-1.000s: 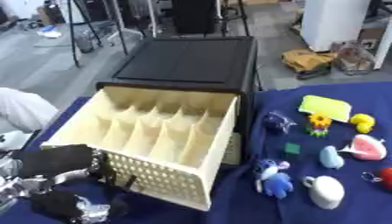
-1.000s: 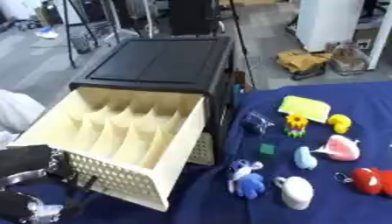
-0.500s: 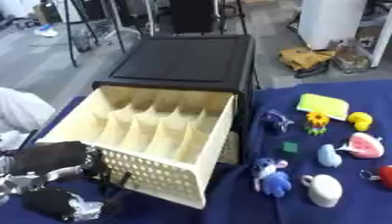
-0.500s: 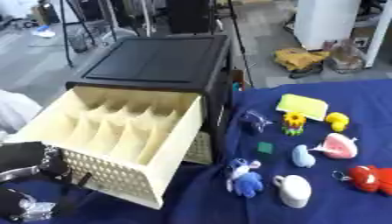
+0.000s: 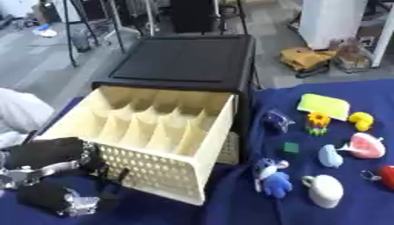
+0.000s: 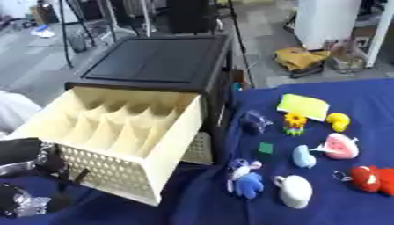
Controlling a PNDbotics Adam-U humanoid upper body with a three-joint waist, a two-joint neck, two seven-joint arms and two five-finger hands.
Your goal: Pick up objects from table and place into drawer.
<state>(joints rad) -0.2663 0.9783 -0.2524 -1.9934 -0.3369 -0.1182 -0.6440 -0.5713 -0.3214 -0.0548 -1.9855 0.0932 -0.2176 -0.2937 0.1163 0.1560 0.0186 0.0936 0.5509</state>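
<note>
The left hand [image 5: 46, 176] is showing at the lower left, partly cut off and blurred, so whether its fingers are curled cannot be told; it is sitting just beside the front of the cream drawer [image 5: 146, 145]. The drawer is standing pulled out of the black cabinet [image 5: 188, 61], its dividers bare. To the right, on the blue-covered counter [image 5: 231, 206], a blue plush toy [image 5: 271, 178], a white cup [image 5: 326, 190], a sunflower toy [image 5: 317, 121] and a yellow duck [image 5: 360, 120] are lying apart. A grey floor is stretching beyond.
</note>
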